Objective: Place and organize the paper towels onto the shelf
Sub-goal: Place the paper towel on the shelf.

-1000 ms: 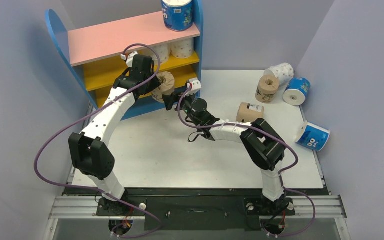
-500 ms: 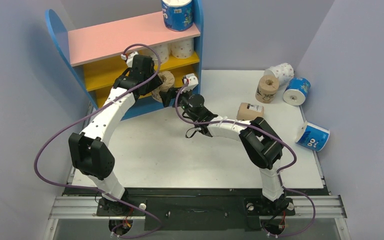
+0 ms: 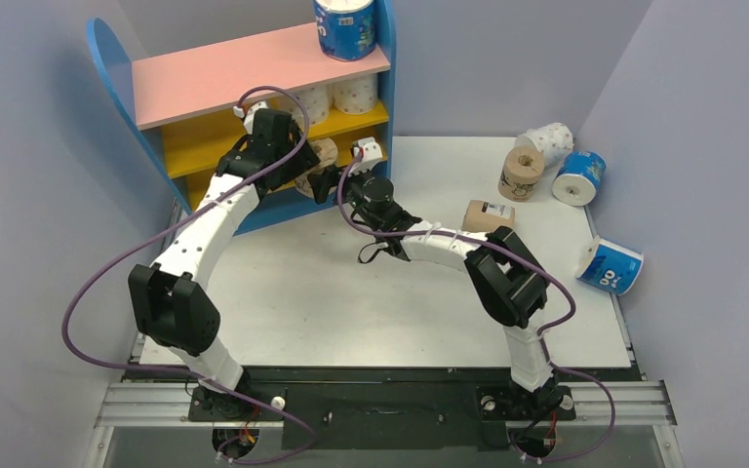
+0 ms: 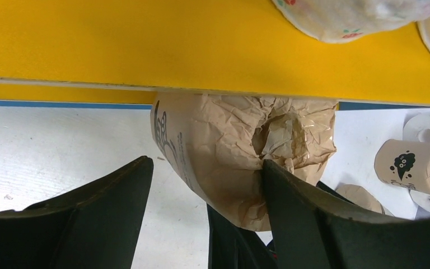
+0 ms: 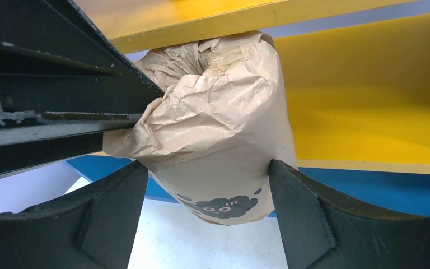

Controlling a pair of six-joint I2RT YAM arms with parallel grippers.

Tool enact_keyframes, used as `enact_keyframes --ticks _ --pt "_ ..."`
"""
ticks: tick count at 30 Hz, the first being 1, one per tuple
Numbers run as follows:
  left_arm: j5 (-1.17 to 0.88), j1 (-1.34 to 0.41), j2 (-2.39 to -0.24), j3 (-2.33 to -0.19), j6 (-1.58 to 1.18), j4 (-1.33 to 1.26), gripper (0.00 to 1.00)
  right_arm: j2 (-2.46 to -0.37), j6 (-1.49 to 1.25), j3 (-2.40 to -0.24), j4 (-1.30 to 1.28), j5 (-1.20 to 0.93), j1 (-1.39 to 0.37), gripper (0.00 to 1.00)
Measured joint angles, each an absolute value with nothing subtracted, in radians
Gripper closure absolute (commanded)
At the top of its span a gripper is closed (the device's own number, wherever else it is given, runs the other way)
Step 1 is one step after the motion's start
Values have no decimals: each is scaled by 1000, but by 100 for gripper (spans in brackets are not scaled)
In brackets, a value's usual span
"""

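Tan crinkled paper wraps the roll I have at the front of the shelf. It sits at the mouth of the lower compartment, its top tucked just under the front edge of the upper yellow board and the lower yellow board behind it. My right hand pinches this tan roll from below, one finger pressed against each side of its wrapper, with the black cartoon print facing the wrist camera. My left hand comes at it from the other side with its fingers spread. One finger touches the crumpled end near the hollow core, while the other stands clear of the roll with white worktop showing in the gap.

Two white dotted rolls stand on the upper yellow board at its right end. A blue-and-white roll stands on the pink top board, against the right side panel.

Five more rolls lie on the right side of the worktop. One tan roll on its side is just beside my right arm. Another tan one sits near the far wall, touching a white dotted roll, with a blue-and-white roll just beside them. A second blue-and-white roll lies tilted at the right edge, well apart from the shelf.
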State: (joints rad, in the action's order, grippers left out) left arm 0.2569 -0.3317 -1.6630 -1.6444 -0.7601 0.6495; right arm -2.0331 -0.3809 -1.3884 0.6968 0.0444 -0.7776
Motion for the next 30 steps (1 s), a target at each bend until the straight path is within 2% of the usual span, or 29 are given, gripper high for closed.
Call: enact_keyframes --ticks 6,13,19,30 --pt "252 -328 -1604 -1591 -744 633 20 -2047 -381 -1412 686 46 -778 26" --pt "254 -328 -1412 -1580 -724 521 13 -2059 -381 -1441 678 64 -771 26" --pt "258 -328 -1299 -1500 -720 454 12 -2059 -381 -1457 663 75 -771 26" --pt "258 -328 -1226 -1199 -720 407 12 -2080 -381 -1481 645 78 -771 26"
